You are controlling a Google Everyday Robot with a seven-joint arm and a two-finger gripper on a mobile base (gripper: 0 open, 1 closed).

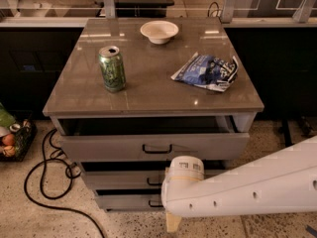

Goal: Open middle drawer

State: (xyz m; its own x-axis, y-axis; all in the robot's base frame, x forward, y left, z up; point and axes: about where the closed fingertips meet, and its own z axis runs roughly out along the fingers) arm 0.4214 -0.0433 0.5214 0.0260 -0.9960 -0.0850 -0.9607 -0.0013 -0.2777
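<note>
A grey cabinet [148,90] with three drawers is standing on a speckled floor; the top drawer [99,146] is sticking out a little toward the near side, showing a dark gap under the cabinet top. The middle drawer [119,179] is sitting just under it, further back than the top drawer's front, and its small black handle [154,183] is peeking out just left of the robot's arm. The lowest drawer [124,201] is sitting under that one. The big white arm [247,190] is reaching in from the right, low and near, and is covering the right half of the two lower drawers; the gripper [172,223] is hanging at its left end, down in front of the lowest drawer - only a small tan bit is showing, so I cannot tell how it is set. On top, a green can [112,68] is standing on the left, a white bowl [159,31] is sitting at the far side, and a blue crumpled bag [207,72] is lying on the right; a black cable [44,182] is curling on the floor at the left.
</note>
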